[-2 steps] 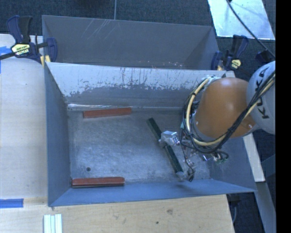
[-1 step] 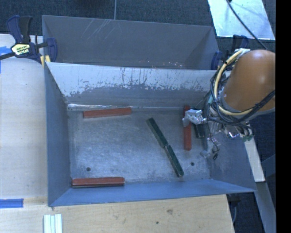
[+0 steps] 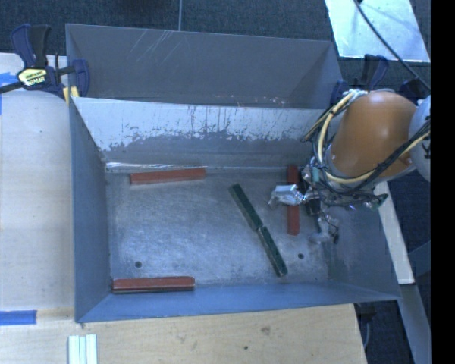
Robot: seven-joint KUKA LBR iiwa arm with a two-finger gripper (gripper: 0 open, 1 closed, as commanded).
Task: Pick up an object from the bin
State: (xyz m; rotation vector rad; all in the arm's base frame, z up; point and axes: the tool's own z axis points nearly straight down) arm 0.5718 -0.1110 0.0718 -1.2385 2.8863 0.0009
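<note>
My gripper [image 3: 312,202] hangs low at the right side of the bin, under the arm's orange cover. Right beside it lies a short red-brown bar [image 3: 293,220], running from the back wall toward the front and partly hidden by the gripper's metal parts. Just left of that, a long dark green strip [image 3: 258,230] rests diagonally on the bin floor. I cannot make out whether the bar is touched or gripped.
A longer red-brown bar [image 3: 167,177] lies along the back wall at the left. Another red-brown bar [image 3: 153,283] lies along the front wall at the left. The bin's sloped right wall is close to the arm.
</note>
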